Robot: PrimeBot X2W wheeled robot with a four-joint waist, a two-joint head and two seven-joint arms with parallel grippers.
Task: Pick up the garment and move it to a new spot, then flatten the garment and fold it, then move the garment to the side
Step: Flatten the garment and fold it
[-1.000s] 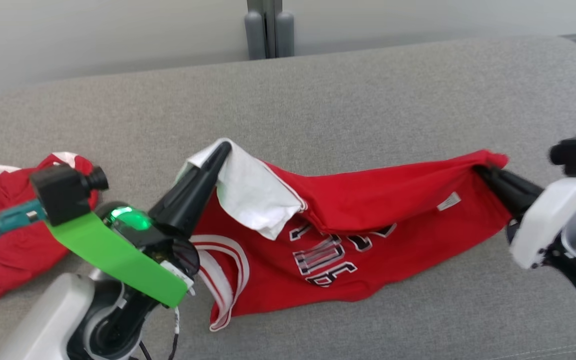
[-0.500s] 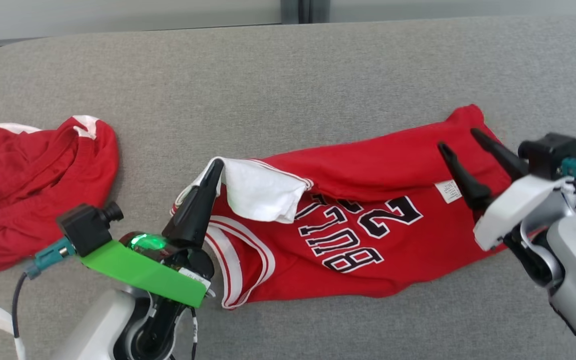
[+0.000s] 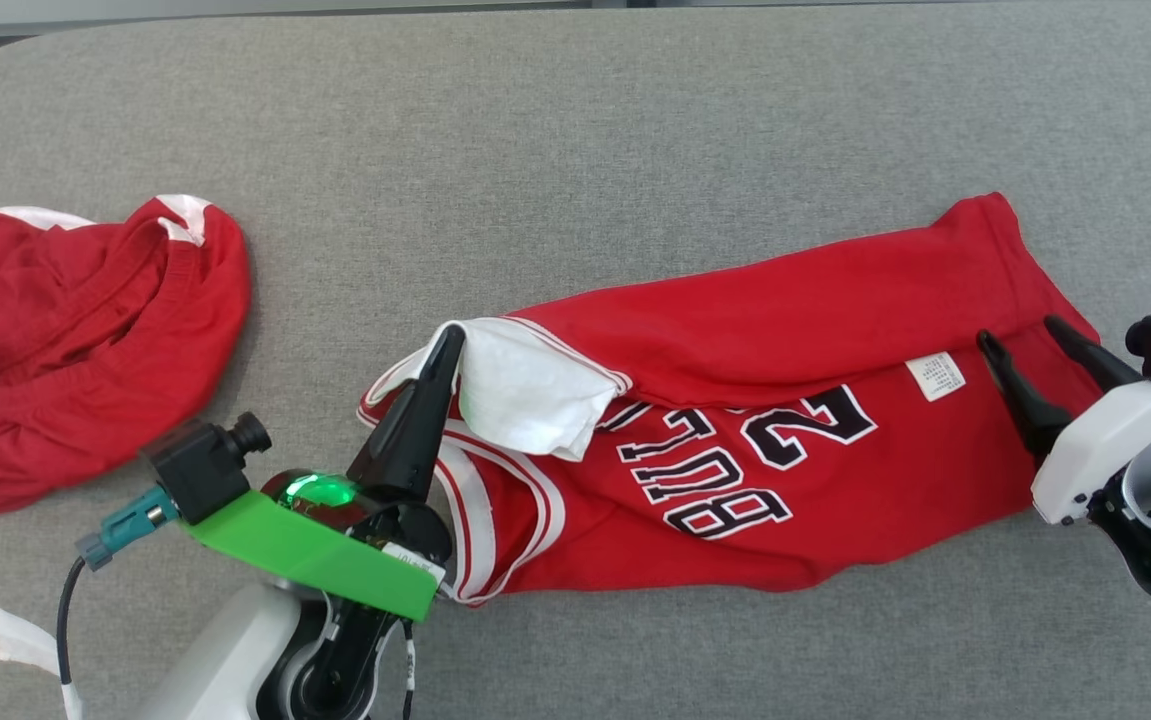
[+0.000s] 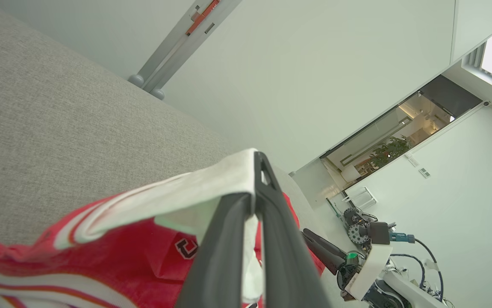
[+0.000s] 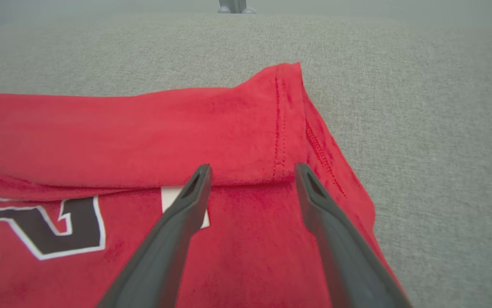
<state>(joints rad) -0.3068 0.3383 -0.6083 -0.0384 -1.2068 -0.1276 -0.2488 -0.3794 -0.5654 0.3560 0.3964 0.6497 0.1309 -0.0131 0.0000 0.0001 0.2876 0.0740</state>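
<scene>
Appears to be in the flattening stage, with the move to a new spot apparently done. Stretched lengthwise across the middle of the grey woven-fabric surface [image 3: 575, 150]: the red sleeveless basketball jersey with black-and-white lettering [image 3: 785, 400], collar end toward the robot's left, hem end toward its right. Not flat yet: far long edge rolled over toward the lettering, and a white flap of the jersey's inner side [image 3: 525, 395] turned out and raised at the collar end.

Pinched on that white flap with fingers closed together: the left gripper [image 3: 450, 345], holding the cloth up off the surface. Spread wide over the hem corner and gripping nothing: the right gripper [image 3: 1016, 329], tips just beside the small white sewn-in label [image 3: 938, 376]. Cannot tell whether those tips touch the red cloth or hover just above it.

Left to do, judging from this: lay down and smooth the collar end, unroll the far edge, fold, then shift the folded piece aside.

Count: one jersey, one label on it, two grippers. Also one crumpled red garment with white trim [image 3: 85, 340], well apart at the robot's left. One white scrap [image 3: 15, 640] by the near-left edge.
</scene>
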